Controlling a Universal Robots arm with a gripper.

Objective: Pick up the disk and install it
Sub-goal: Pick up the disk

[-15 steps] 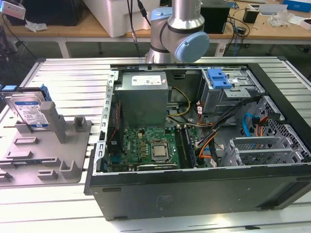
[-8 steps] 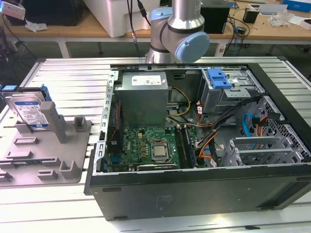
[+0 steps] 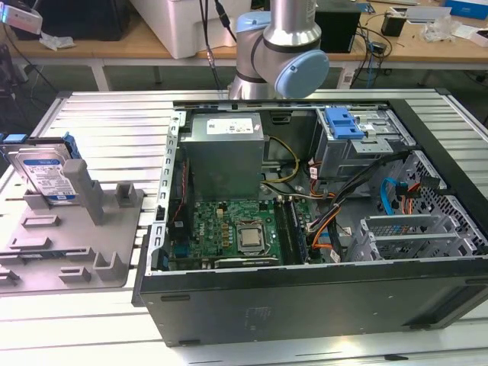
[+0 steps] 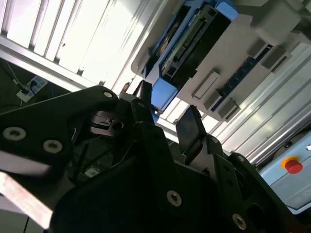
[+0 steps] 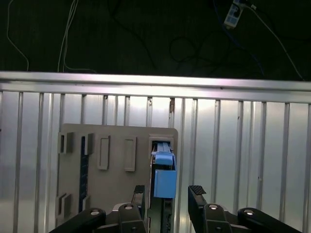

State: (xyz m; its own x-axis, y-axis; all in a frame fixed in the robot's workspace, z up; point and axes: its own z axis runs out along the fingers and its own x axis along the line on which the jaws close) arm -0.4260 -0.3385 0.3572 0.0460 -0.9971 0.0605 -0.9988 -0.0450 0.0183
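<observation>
The disk (image 3: 46, 175), silver with a white-and-blue label and a blue carrier frame, stands on edge in a grey holder (image 3: 72, 244) at the exterior view's left. In the first wrist view I look straight down on the disk (image 5: 164, 175) in its slot, its blue edge lying between my two black fingertips. My gripper (image 5: 167, 194) is open and hangs just above the disk, touching nothing. The second wrist view shows the same open gripper (image 4: 165, 116) with the disk (image 4: 194, 39) and the holder (image 4: 252, 43) beyond it.
An open computer case (image 3: 305, 305) lies in the middle of the ribbed aluminium table (image 3: 114, 122). Inside are a grey power-supply box (image 3: 225, 152), a motherboard (image 3: 236, 229), cables and a drive cage with a blue latch (image 3: 343, 122). The arm's elbow (image 3: 278, 53) rises behind the case.
</observation>
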